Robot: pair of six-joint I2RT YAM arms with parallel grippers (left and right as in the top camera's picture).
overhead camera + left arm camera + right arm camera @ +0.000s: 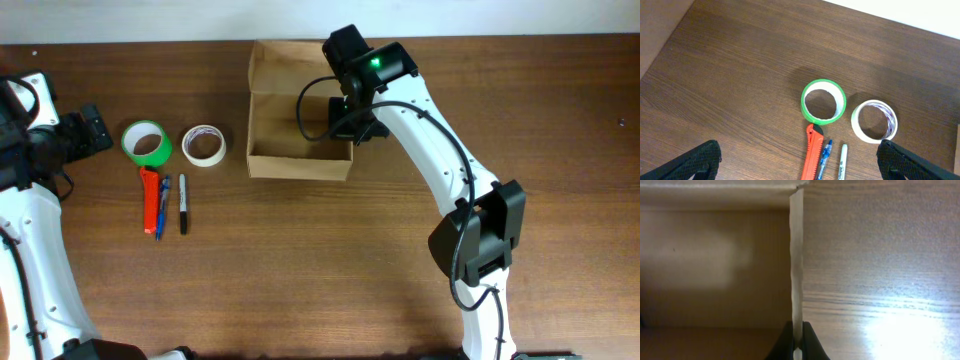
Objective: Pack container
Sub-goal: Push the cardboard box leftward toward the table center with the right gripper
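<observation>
The container (300, 166) is a tan cardboard box at the table's back centre, its flap lid (285, 62) folded open toward the far edge. My right gripper (352, 124) is shut on the container's right wall (796, 255), one finger inside and one outside; nothing shows on the box floor (715, 260). My left gripper (92, 130) hangs open at the far left, its fingers (699, 161) wide apart above the table with nothing between them. A green tape roll (823, 101) and a white tape roll (874, 121) lie just ahead of it.
An orange box cutter (150, 198), a blue pen (162, 205) and a black marker (183, 203) lie side by side below the green tape roll (147, 143) and the white tape roll (203, 145), left of the container. The right arm reaches in from the front right.
</observation>
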